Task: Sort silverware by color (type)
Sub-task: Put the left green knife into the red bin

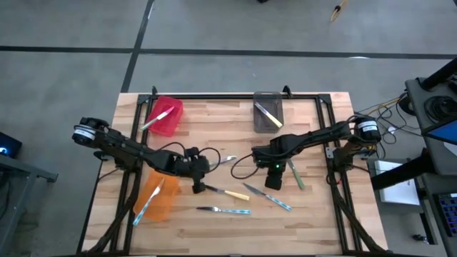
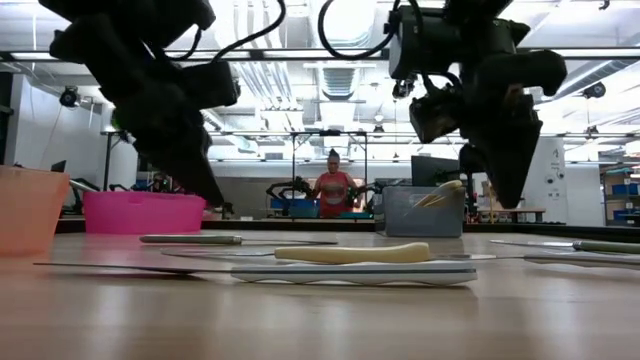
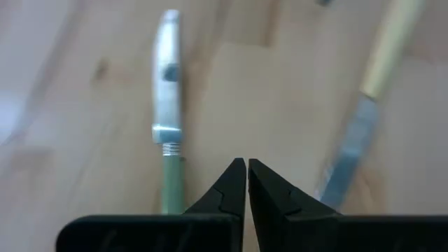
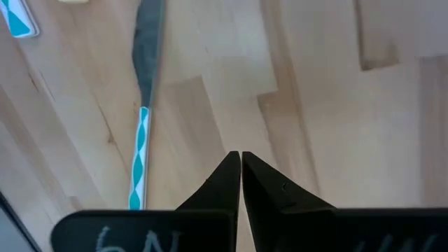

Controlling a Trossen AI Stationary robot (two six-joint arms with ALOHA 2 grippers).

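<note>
Wooden table (image 1: 314, 214) under two dark arms. Red bin (image 1: 166, 118), orange bin (image 1: 158, 200) and grey bin (image 1: 268, 114) each holding knives, apparently sorted. Loose knives (image 1: 227, 193) mid-table, awaiting sorting. Left gripper (image 1: 198, 187) and right gripper (image 1: 274, 184) clenched, empty, poised over them.

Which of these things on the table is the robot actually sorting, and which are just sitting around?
Part of the job:
- loose knives on the table, such as the yellow-handled knife and the blue-handled knife
- red bin, orange bin and grey bin, each already holding a knife

Just there:
- black cables
- a person far behind
</note>
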